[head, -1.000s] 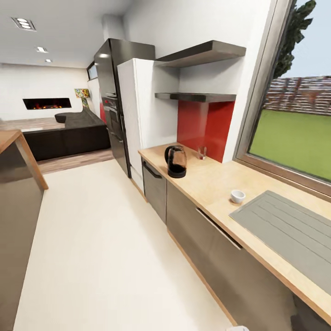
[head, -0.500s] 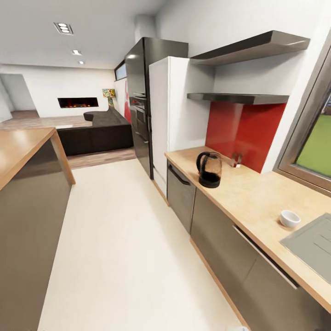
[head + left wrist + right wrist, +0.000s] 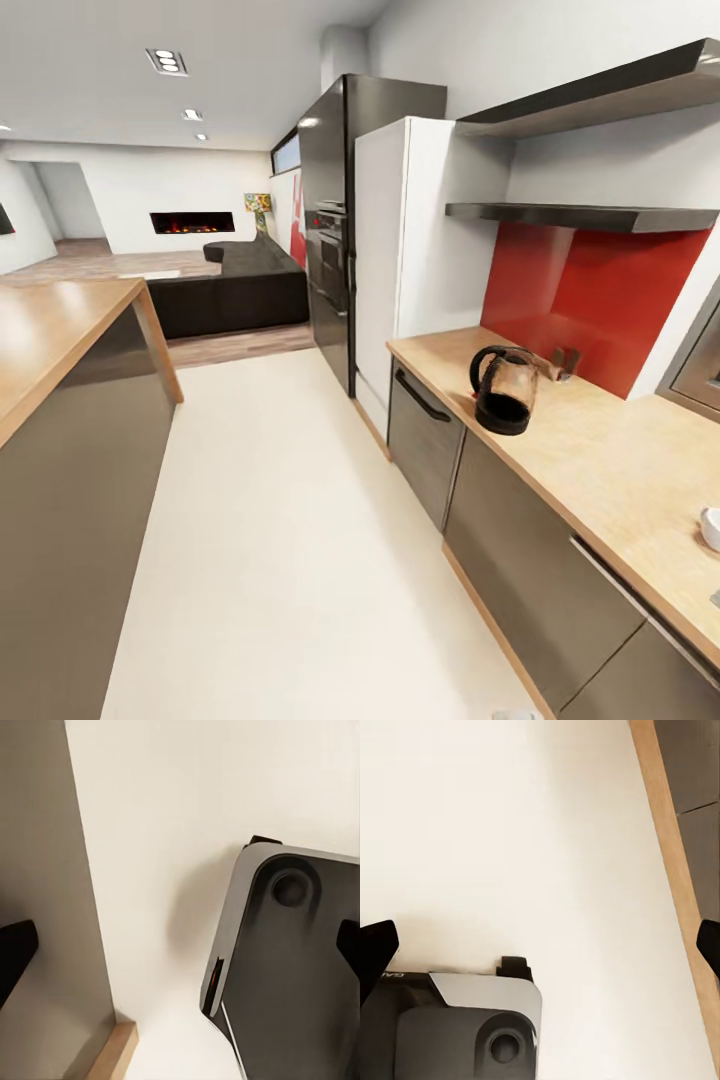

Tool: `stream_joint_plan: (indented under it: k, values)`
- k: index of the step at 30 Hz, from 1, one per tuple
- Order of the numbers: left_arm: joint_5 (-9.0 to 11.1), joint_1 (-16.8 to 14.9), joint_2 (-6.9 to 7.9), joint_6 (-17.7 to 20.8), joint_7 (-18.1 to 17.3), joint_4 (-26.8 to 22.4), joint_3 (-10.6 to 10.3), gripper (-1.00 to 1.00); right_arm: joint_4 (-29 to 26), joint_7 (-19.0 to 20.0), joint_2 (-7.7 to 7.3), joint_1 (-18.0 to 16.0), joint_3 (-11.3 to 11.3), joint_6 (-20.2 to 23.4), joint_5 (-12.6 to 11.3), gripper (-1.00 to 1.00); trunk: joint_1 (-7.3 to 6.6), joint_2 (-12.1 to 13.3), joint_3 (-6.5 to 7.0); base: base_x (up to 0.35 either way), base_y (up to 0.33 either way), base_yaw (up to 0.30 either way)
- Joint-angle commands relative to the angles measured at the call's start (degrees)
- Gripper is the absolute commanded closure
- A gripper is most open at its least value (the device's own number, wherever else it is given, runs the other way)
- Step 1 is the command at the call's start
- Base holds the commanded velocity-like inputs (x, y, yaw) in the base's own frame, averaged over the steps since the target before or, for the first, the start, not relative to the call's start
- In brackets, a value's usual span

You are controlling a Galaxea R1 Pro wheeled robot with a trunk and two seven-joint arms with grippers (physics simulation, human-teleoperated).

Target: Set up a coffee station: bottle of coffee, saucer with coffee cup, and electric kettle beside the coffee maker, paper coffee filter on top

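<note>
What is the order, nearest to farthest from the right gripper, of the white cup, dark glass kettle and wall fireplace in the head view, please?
1. White cup, right edge, on the wooden counter.
2. Dark glass kettle, mid-counter.
3. Wall fireplace, far room.

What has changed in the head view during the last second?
The camera turned left, away from the window: the kettle, the cup and the counter slid to the right in the picture, and more of the island came into view on the left. The things themselves did not move; nothing was grasped or released.
</note>
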Motion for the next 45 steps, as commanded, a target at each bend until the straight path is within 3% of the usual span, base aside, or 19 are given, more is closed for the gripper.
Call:
stream_joint_plan:
  k: [1, 19, 45]
  values:
    - [0.44, 0.01, 0.00, -0.03, -0.27, -0.08, 0.07, -1.00, 0.06, -0.14, 0.02, -0.06, 0.52, -0.17, -0.56, -1.00, 0.07, -0.10, -0.10, 0.330, 0.099, 0.003]
    - [0.44, 0.02, 0.00, -0.03, -0.27, -0.09, 0.07, -1.00, 0.22, -0.08, 0.26, -0.06, 0.60, -0.12, -0.59, -1.00, 0.07, -0.10, -0.10, 0.331, 0.095, 0.000]
    - [0.36, 0.06, 0.00, -0.03, -0.36, 0.00, -0.01, -1.00, 0.14, -0.28, 0.74, -0.06, 0.35, -0.15, -0.45, -1.00, 0.07, -0.10, -0.10, 0.335, 0.005, 0.000]
